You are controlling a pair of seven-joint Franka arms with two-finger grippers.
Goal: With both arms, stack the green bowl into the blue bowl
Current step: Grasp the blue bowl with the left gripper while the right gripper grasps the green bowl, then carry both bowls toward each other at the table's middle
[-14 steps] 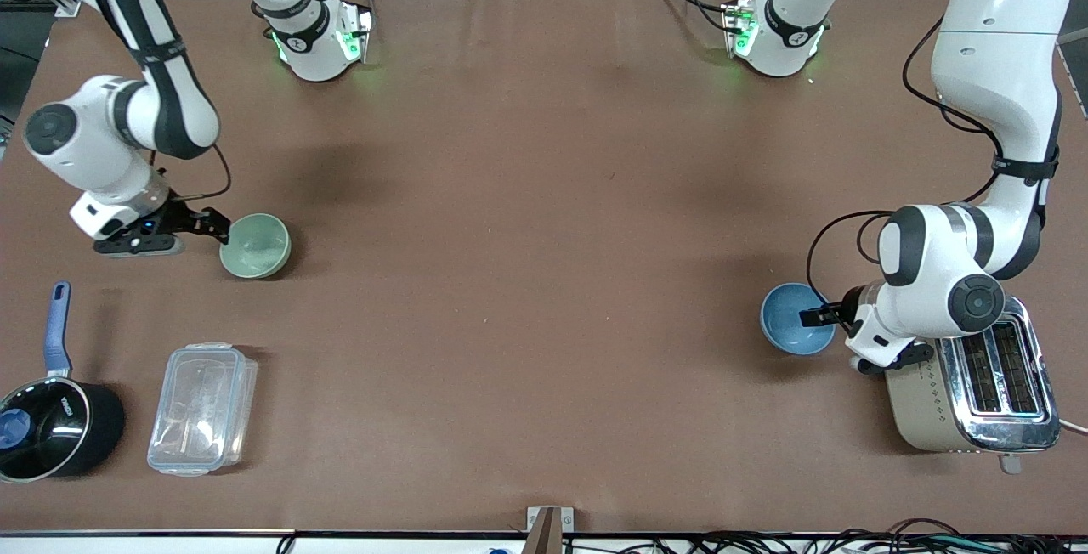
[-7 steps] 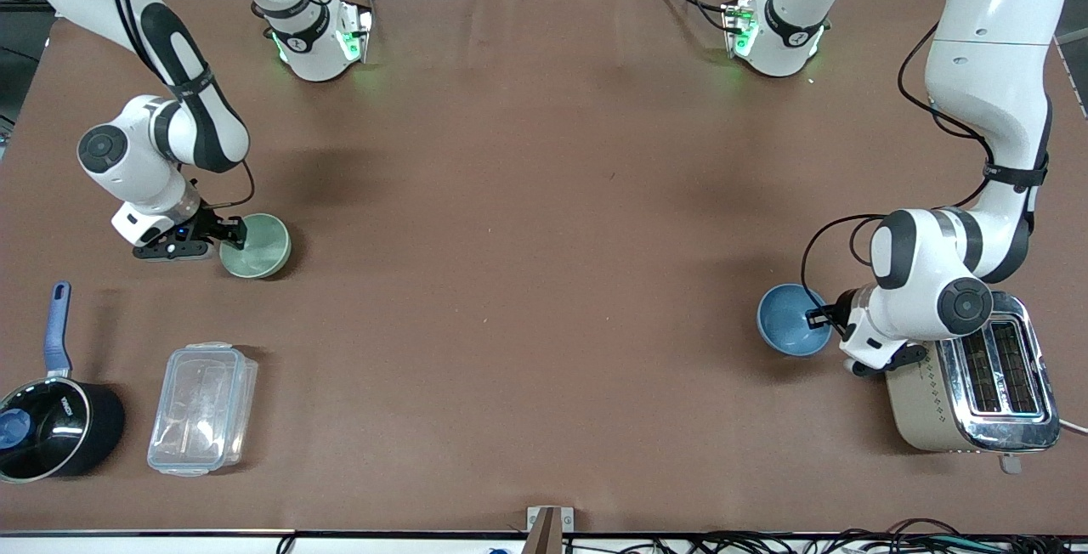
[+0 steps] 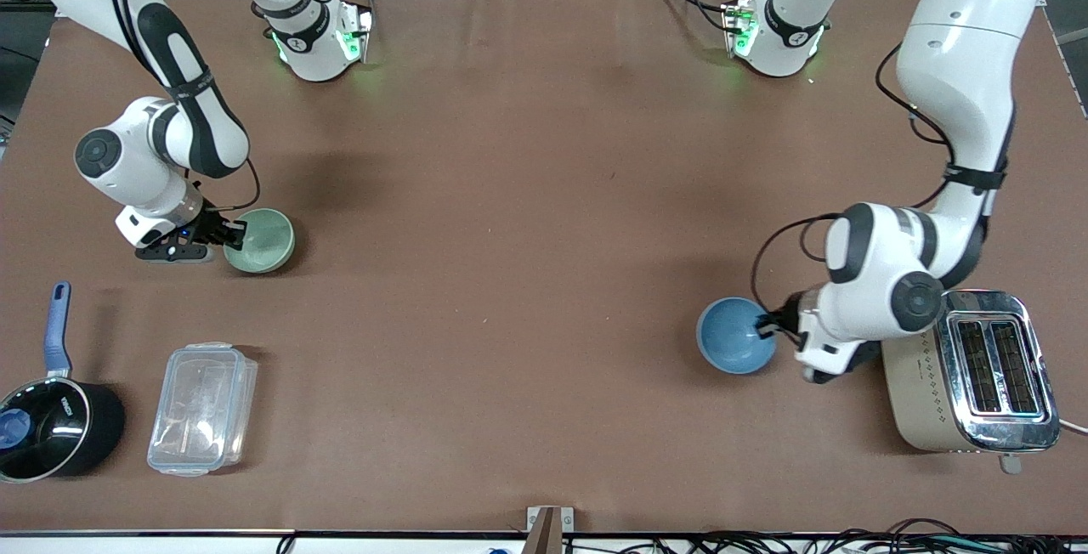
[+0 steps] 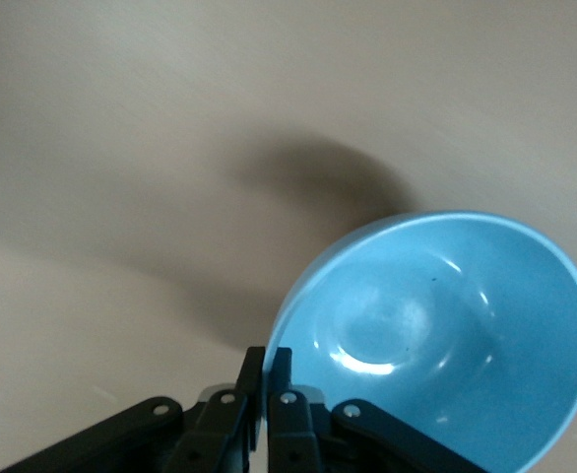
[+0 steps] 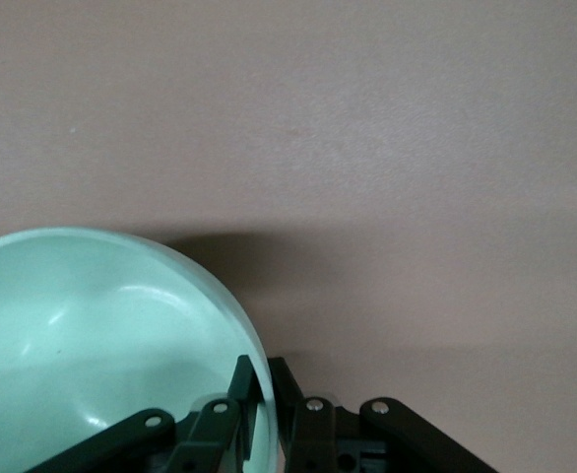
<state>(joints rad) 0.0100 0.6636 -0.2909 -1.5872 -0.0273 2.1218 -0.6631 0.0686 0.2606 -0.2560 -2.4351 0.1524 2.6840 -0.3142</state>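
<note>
Both bowls looked small, rigid and light, with smooth, likely slippery walls, so the thin rim was the sensible place to pinch them.

The right gripper [image 3: 228,234] was closed on the rim of the green bowl [image 3: 260,240], one finger inside the wall and one outside, on the side toward the right arm's end of the table. That bowl sat low at the right arm's end, farther from the front camera than the clear plastic box [image 3: 202,409] and the black saucepan [image 3: 53,428]; whether it touched the table [image 3: 527,223] was hard to judge.

The left gripper [image 3: 767,329] pinched the rim of the blue bowl [image 3: 735,347] in the same way. That bowl appeared raised and tilted above the table, just beside the toaster [image 3: 971,382].
</note>
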